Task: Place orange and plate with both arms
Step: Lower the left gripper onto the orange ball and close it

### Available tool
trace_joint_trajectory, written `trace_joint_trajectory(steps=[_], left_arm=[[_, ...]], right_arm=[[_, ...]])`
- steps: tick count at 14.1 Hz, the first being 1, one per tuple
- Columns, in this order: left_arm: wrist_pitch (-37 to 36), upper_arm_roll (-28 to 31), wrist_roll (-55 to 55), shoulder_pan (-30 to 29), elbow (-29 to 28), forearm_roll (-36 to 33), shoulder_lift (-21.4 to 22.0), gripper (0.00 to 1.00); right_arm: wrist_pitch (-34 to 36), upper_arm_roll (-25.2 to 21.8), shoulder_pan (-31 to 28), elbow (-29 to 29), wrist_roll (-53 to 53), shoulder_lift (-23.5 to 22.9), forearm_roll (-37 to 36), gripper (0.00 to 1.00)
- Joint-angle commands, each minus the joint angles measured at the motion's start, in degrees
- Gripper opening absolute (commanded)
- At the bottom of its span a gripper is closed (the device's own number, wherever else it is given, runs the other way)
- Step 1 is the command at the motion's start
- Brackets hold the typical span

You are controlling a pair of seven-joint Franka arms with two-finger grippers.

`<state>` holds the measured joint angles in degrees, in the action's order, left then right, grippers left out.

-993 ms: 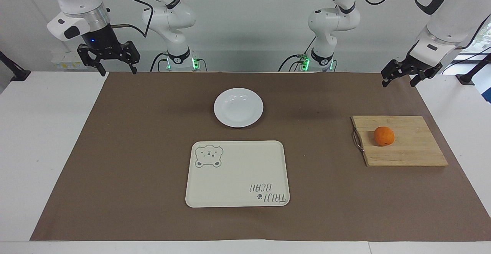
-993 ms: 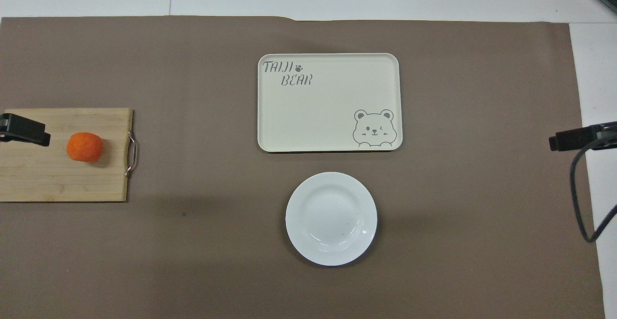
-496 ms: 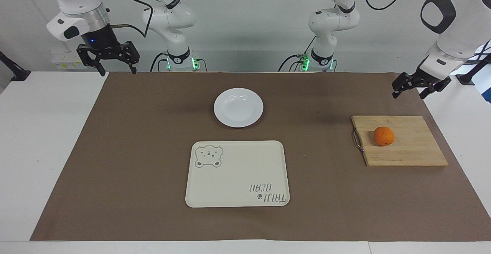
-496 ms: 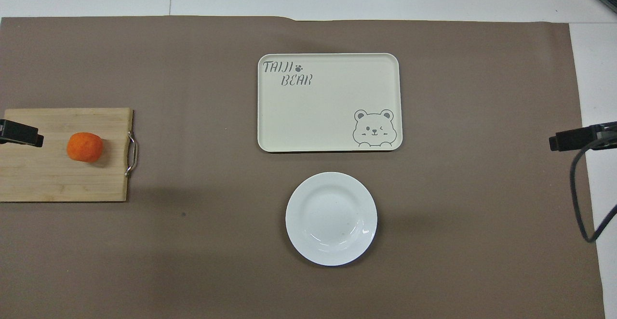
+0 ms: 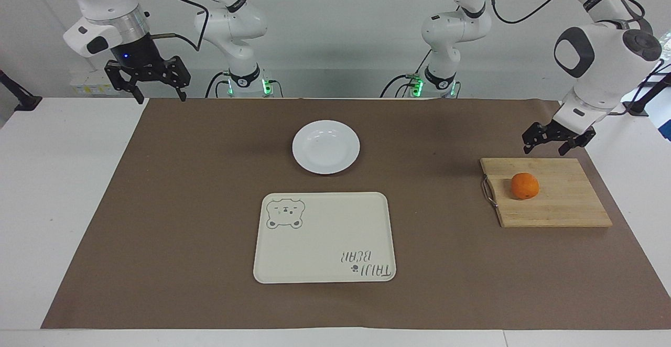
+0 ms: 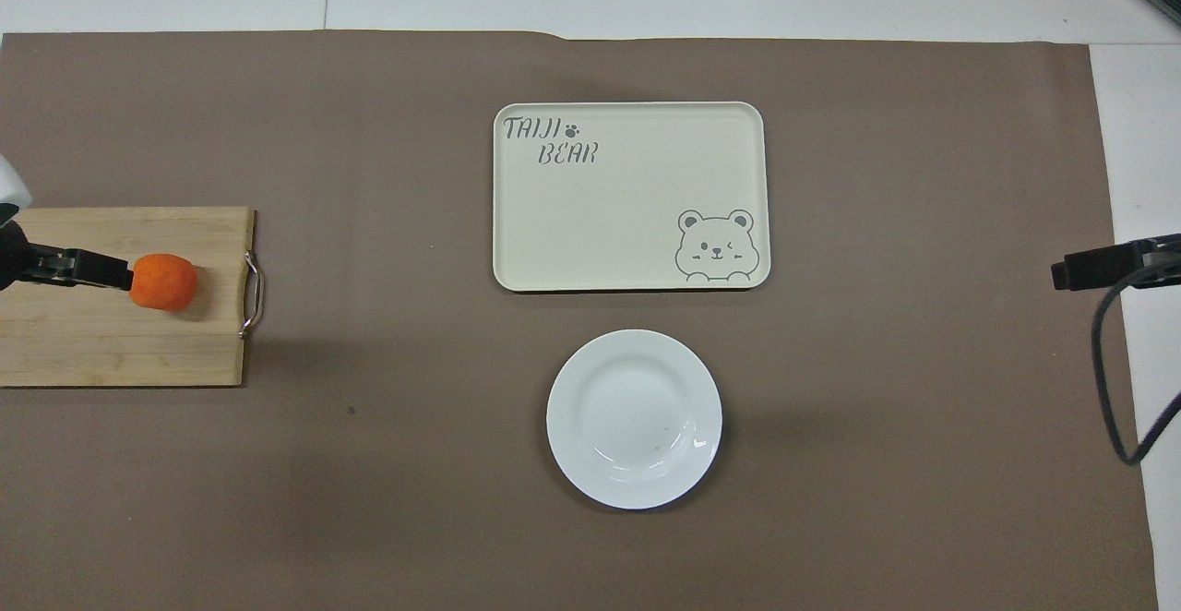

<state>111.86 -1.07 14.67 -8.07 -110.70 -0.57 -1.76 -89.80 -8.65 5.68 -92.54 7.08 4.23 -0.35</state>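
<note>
From the facing camera, the small round matte orange fruit [image 5: 525, 186] sits on the pale wooden cutting board [image 5: 555, 205] with a metal handle, at the left arm's end of the table, resting on the half of the board nearest that handle. The left gripper [image 5: 545, 149], black and two-fingered, hangs in the air with its fingers spread apart and nothing between them, over the board, clear of the fruit. The round glossy white plate [image 5: 326, 147] lies flat on the brown table mat [image 5: 183, 205], bare, nearer the robots than the cream rectangular tray with the bear drawing [image 5: 325, 237], the two close but apart. The right gripper [image 5: 161, 95] hangs up over the middle of the mat's edge at the right arm's end of the table, fingers wide and holding nothing; that arm waits. Over to the overhead camera: the orange fruit [image 6: 163, 281] shows on the cutting board [image 6: 120, 343], and the left gripper [image 6: 88, 269] comes in across the board, its dark tip seeming to meet the fruit's side from this angle, though it rides above the board. The white plate [image 6: 634, 419] lies nearer the robots than the bear tray [image 6: 630, 196], with a strip of brown mat [image 6: 369, 463] between them. The right gripper [image 6: 1079, 269] shows only a black tip at the mat's edge.
</note>
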Motion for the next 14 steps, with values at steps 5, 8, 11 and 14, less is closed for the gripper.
trace_joint_trajectory(steps=[5, 8, 11, 14], left_arm=[[9.6, -0.3, 1.6, -0.9, -3.5, -0.3, -5.5, 1.00], [12.9, -0.4, 4.6, -1.7, -4.3, -0.3, -8.1, 1.00], [17.1, -0.4, 5.3, -2.3, -6.2, -0.3, -9.3, 1.00], [19.6, -0.4, 5.0, -2.3, -7.1, -0.3, -11.4, 1.00]], right_arm=[[0.8, 0.1, -0.4, 1.3, 0.7, -0.9, -0.2, 1.00], [0.8, 0.0, -0.4, 1.1, 0.7, -0.8, -0.2, 1.00], [0.9, 0.0, -0.4, 1.1, 0.8, -0.7, -0.1, 1.00], [0.8, 0.0, -0.4, 1.1, 0.7, -0.8, -0.1, 1.00]])
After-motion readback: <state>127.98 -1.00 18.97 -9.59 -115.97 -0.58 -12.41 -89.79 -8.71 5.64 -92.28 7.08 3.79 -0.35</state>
